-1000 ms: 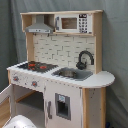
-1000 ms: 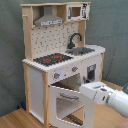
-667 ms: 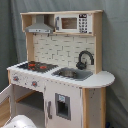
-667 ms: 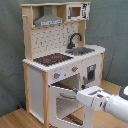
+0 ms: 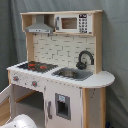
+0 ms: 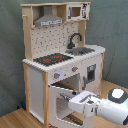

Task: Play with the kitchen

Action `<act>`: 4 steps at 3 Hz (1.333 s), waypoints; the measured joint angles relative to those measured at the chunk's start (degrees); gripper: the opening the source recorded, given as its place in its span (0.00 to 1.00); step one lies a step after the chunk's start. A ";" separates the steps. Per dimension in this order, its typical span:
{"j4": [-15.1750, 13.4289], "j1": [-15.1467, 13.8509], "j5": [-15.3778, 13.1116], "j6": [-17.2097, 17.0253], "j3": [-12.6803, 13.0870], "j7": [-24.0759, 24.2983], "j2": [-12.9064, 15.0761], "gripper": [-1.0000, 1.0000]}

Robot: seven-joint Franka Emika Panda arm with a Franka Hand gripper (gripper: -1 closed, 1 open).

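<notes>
The kitchen point(image 5: 62, 50) is a tall white and light-wood toy with a grey hood point(image 5: 39, 25), a black-and-red hob point(image 5: 35, 65), a grey sink point(image 5: 72, 74) and a black faucet point(image 5: 85, 57). In the second exterior view its windowed oven door point(image 6: 64, 106) hangs swung open below the hob point(image 6: 52, 59). My gripper point(image 6: 71, 103) is right at that door's outer face, with the white arm point(image 6: 112, 105) reaching in from the second exterior view's right. Only a white part of the arm point(image 5: 20, 121) shows in the first exterior view, at the bottom left.
A grey curtain point(image 6: 112, 25) hangs behind the kitchen. The floor is light wood point(image 6: 15, 119). A toy microwave point(image 5: 70, 22) sits on the top shelf. The open door's edge point(image 5: 5, 102) sticks out at the first exterior view's lower left.
In the second exterior view the arm has moved left and slightly down, closer to the open oven door. The kitchen itself has not moved.
</notes>
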 joint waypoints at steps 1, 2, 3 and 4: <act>-0.40 -0.39 4.69 0.23 4.18 0.45 0.00 1.00; -0.80 -0.57 9.39 -0.01 5.53 3.79 -0.03 1.00; -1.70 -0.56 11.28 -0.11 6.76 9.23 -0.04 1.00; -2.54 -0.55 11.73 -0.20 8.60 16.49 -0.05 1.00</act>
